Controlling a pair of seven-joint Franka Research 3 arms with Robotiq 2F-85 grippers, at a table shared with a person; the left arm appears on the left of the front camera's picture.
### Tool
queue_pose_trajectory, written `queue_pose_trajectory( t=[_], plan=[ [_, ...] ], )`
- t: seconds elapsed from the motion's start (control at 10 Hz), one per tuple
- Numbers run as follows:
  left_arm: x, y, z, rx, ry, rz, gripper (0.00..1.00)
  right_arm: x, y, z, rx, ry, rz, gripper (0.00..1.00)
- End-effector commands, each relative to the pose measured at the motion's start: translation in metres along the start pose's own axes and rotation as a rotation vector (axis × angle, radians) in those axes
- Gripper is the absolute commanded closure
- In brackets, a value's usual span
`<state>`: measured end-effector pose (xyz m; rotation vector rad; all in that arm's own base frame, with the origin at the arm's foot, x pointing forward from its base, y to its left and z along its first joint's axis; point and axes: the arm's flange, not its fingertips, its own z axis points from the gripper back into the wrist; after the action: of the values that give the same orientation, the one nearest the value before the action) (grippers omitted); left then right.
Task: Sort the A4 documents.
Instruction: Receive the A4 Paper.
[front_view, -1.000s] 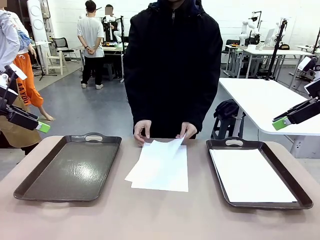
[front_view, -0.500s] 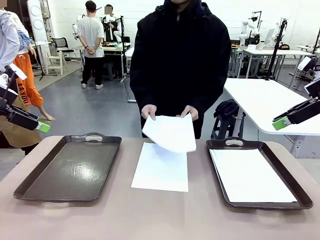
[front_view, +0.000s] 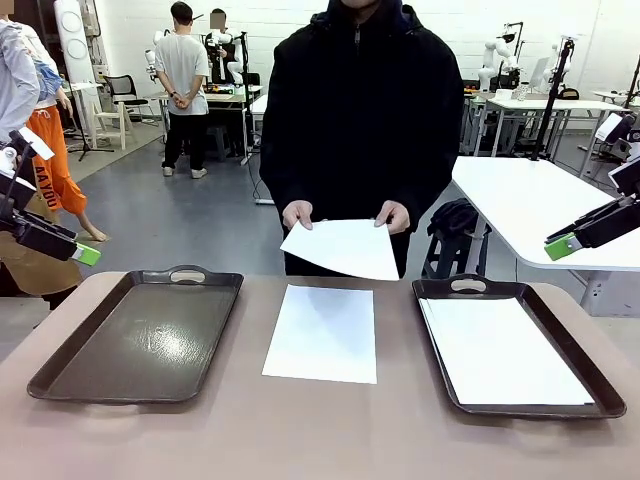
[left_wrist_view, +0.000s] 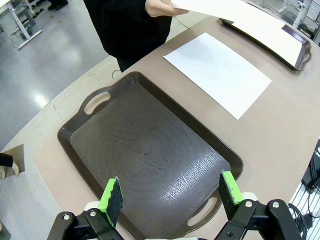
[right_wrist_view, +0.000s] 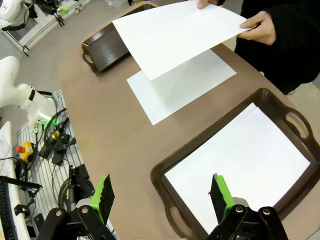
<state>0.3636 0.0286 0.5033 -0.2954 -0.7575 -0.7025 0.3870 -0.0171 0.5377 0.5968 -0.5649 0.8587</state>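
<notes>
left gripper (left_wrist_view: 171, 192) and right gripper (right_wrist_view: 163, 192) raised, jaws wide, empty | person's hands (front_view: 297, 213) pinch held sheet (front_view: 340, 248) above flat sheet (front_view: 322, 333) | left tray (front_view: 187, 275), left of it, bare | right tray (front_view: 468, 285), right of it: paper (front_view: 500, 350) inside

Probably a lab: white worktables (front_view: 525, 205), grey floor (front_view: 180, 225).

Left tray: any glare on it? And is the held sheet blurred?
Front view: the left tray has a pale glare patch mid-floor; the held sheet has crisp edges, no motion blur. Left wrist view: streaky sheen on the tray's near end, rest matte. Right wrist view: the sheet is sharp there too.
</notes>
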Motion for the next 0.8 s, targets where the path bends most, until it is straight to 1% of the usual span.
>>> queue_pose_trajectory(
  t=[0.0,0.7],
  plan=[
    [-0.0026,0.0036,-0.0006,-0.015,-0.009,-0.015,0.00,0.0004,0.0005,-0.0011,0.004,-0.001,0.004,0.00],
    [-0.0026,0.0036,-0.0006,-0.015,-0.009,-0.015,0.00,0.0004,0.0005,-0.0011,0.004,-0.001,0.004,0.00]
  ],
)
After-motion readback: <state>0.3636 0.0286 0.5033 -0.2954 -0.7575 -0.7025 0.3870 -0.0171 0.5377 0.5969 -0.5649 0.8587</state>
